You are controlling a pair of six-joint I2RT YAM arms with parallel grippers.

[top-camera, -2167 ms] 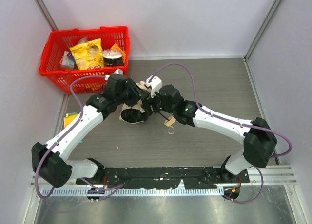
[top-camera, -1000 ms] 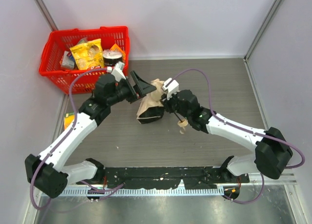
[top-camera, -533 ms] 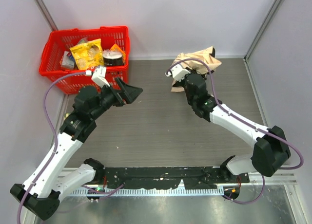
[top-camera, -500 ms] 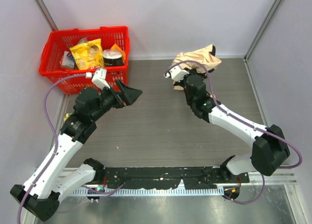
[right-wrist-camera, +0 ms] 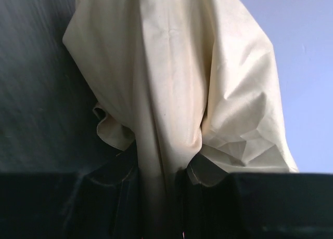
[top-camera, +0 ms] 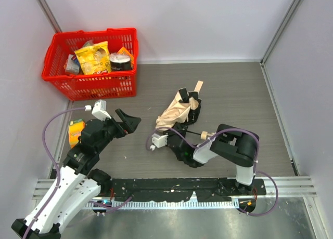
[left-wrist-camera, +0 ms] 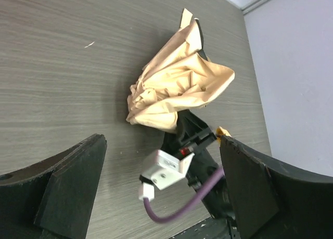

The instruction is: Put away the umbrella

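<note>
Below the red plastic mesh basket [top-camera: 93, 85], the left gripper [top-camera: 127, 121] hangs wide open. Down and right of the basket, the pale beige folding umbrella [top-camera: 176, 111] slants from lower left to its strap tip [top-camera: 198, 87] at upper right, canopy crumpled and bunched. The right gripper [top-camera: 171, 131] pinches its lower fabric, seen close from the right wrist; the overhead view adds its cream handle [top-camera: 204, 136]
</note>
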